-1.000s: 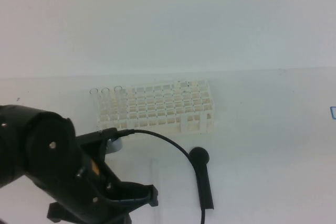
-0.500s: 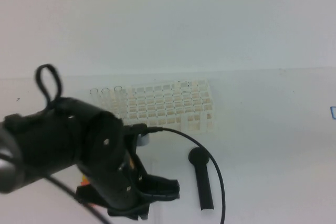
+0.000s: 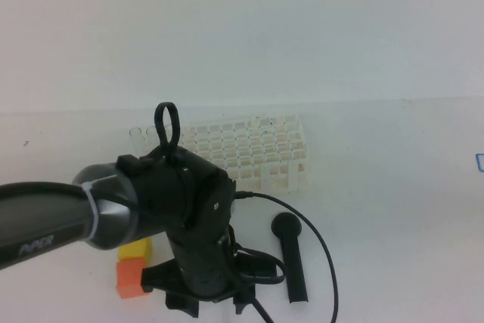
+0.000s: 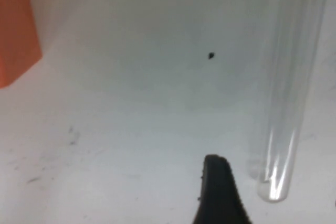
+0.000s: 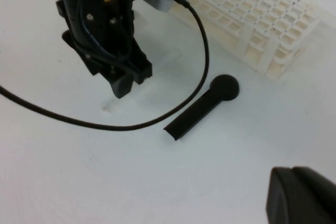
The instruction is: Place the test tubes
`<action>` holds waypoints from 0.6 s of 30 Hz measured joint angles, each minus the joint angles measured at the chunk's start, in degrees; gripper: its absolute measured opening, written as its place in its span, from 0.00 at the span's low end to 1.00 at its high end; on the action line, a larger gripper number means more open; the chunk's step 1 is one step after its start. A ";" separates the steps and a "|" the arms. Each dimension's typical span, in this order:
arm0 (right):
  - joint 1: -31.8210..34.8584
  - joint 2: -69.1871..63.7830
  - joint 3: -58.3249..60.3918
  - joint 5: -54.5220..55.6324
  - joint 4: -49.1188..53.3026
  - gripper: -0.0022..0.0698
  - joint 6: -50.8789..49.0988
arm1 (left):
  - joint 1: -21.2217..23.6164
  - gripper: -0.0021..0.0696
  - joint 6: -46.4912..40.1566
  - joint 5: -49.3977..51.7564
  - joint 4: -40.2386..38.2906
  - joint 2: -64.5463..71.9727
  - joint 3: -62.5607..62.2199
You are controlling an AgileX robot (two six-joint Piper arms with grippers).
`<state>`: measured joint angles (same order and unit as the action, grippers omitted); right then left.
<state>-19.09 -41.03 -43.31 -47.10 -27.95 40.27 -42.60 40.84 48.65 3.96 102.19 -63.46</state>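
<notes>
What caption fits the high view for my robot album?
Left end effector low over the table before the white rack; right end effector outside this view.

The left hand [image 3: 206,302] has swung from the near-left corner toward the middle of the worktop [image 3: 393,209] and now points down beside the black tool [image 3: 291,251]. Its arm has uncovered an orange block [image 3: 131,276] and a yellow block [image 3: 136,248], and now hides the rack's [image 3: 261,153] near-left corner.

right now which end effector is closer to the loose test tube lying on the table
Left. The left end effector hangs right above the test tube, one fingertip beside it. The right end effector sits well away, beyond the black tool.
</notes>
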 joint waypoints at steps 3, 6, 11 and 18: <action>0.00 0.00 0.00 -0.09 0.42 0.03 -0.08 | -0.11 0.65 -0.05 -2.56 -2.13 1.11 0.00; 0.00 0.00 0.00 -0.26 0.42 0.03 -0.08 | -0.20 0.65 -0.14 -2.41 -2.50 2.62 0.00; 0.00 0.00 0.00 -0.49 0.42 0.03 -0.13 | -0.20 0.64 -0.14 -3.23 -0.99 4.76 0.00; -0.14 0.00 0.00 -0.49 0.42 0.03 -0.21 | -0.20 0.64 -0.14 -3.57 -0.90 7.03 -0.53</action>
<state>-19.23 -41.03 -43.31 -47.59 -27.53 40.06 -42.80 40.70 45.08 3.07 109.22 -63.98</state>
